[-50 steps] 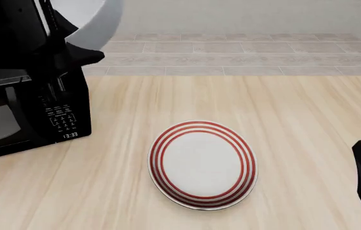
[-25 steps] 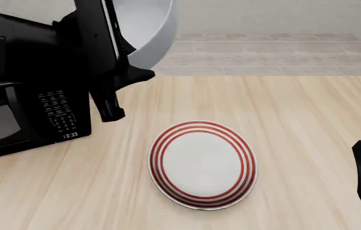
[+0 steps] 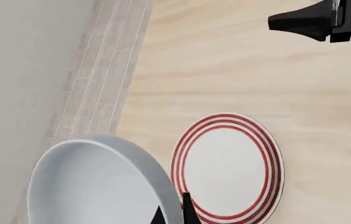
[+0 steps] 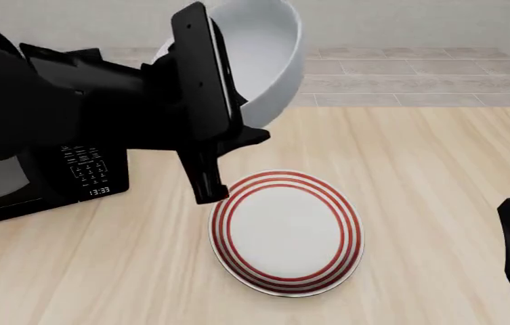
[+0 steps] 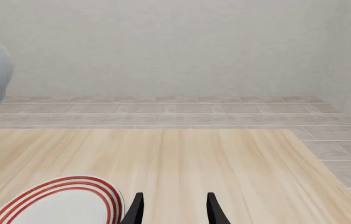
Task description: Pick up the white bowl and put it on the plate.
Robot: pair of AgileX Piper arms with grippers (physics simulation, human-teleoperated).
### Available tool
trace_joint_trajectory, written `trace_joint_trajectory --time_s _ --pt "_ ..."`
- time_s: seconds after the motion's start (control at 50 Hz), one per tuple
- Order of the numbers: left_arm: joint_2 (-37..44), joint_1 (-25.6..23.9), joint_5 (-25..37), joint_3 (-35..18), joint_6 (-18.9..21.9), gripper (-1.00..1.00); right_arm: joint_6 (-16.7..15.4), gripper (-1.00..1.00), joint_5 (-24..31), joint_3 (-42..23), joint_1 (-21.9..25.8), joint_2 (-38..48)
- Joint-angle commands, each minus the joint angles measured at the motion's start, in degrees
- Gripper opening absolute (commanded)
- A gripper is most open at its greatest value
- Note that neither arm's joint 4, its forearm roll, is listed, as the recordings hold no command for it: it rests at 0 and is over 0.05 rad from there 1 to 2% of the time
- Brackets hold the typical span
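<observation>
Fingers of your left gripper (image 4: 202, 172) are pinched on the rim of the white bowl (image 4: 259, 54), one finger inside the wall and one outside; the left wrist view shows the dark tips straddling the edge. The bowl hangs in the air, tipped steeply so its mouth faces toward the camera side, up and back-left of the plate (image 4: 286, 232) and well clear of it.

Treat the bowl as rigid, glossy and probably slick: a smooth curved wall gives the pads little to bite on, and a pinch at one point on the rim leaves the whole weight hanging off to one side. Judging by its depth and width, it could swing or slide in the grip if you move sharply. The rim is the right place to hold, since the sides are too wide to span. Level it gently before you lower, and keep it low when you let go, because ceramic on ceramic would chip or skid.

Your right gripper (image 5: 173, 210) sits with its fingers spread and holding nothing, resting at the table's near right edge, just beside the plate's rim in its own wrist view. A black microwave (image 4: 29, 176) stands at the left, behind your left arm.
</observation>
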Motion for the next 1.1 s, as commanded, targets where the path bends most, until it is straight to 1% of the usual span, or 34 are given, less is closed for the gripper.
trace_joint_trajectory --time_s 0.02,0.36,0.82,1.1 --pt "1.6 -3.1 -1.4 -0.3 -1.9 -1.0 0.0 1.0 -0.2 0.1 -0.1 0.1" --pt "3.4 -4.6 -4.7 2.9 -3.1 -1.0 0.0 1.0 -0.2 0.1 -0.1 0.1" --pt "5.7 -6.5 -8.4 5.6 -5.9 -1.0 0.0 1.0 -0.2 0.1 -0.1 0.1" --pt "6.8 -6.6 -10.2 6.7 -6.6 -1.0 0.0 1.0 -0.2 0.1 -0.1 0.1"
